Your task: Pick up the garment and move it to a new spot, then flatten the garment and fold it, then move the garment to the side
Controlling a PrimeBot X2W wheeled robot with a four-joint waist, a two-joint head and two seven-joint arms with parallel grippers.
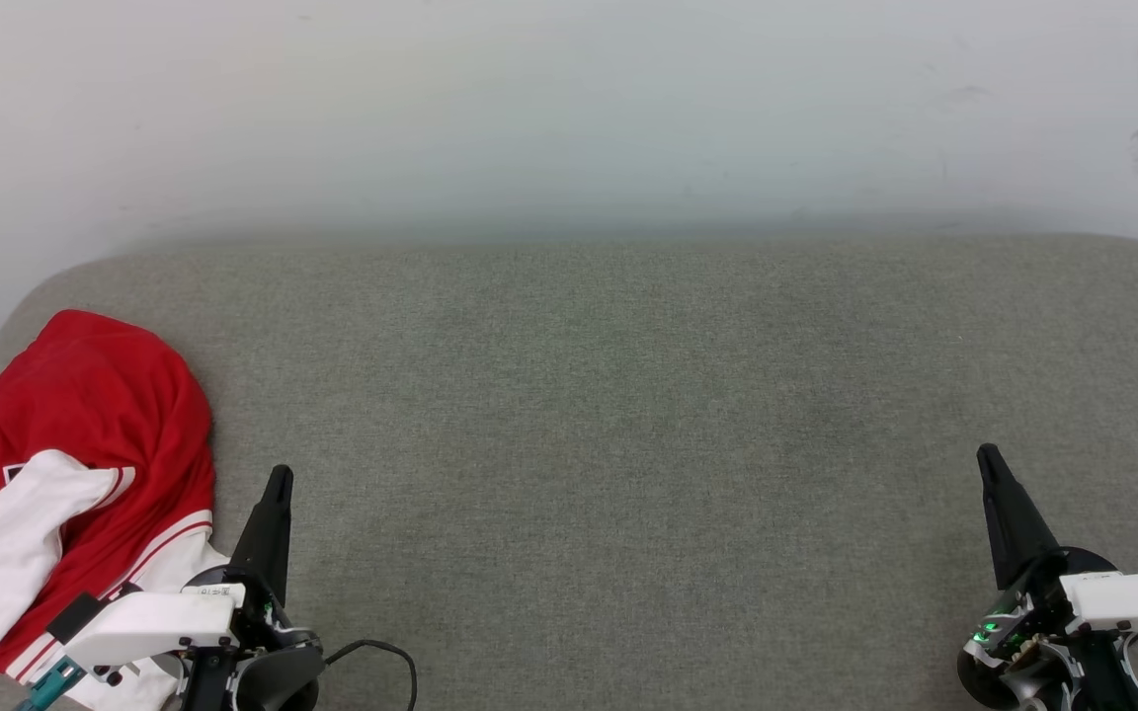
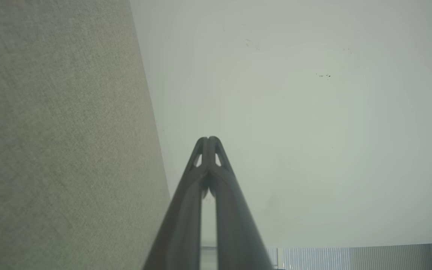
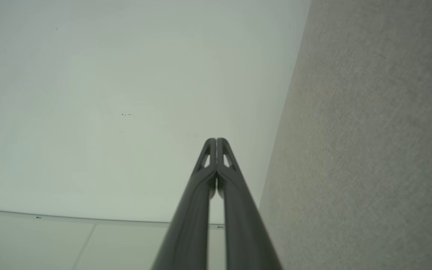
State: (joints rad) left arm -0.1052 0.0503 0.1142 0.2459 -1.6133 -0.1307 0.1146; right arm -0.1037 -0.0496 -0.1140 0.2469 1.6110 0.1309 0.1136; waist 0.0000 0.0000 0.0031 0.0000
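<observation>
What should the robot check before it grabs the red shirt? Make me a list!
1. Crumpled red jersey shirt with white sleeves in sight, at the left end of the grey fabric surface: ok.
2. Left jaws open to grab: not ok. They are shut and empty, right beside the shirt.
3. Right jaws open: not ok. They are shut and empty, over at the far right.
4. Shirt lying flat: not ok, it is bunched up.
5. Free room on the grey surface for spreading the shirt: ok.
</observation>
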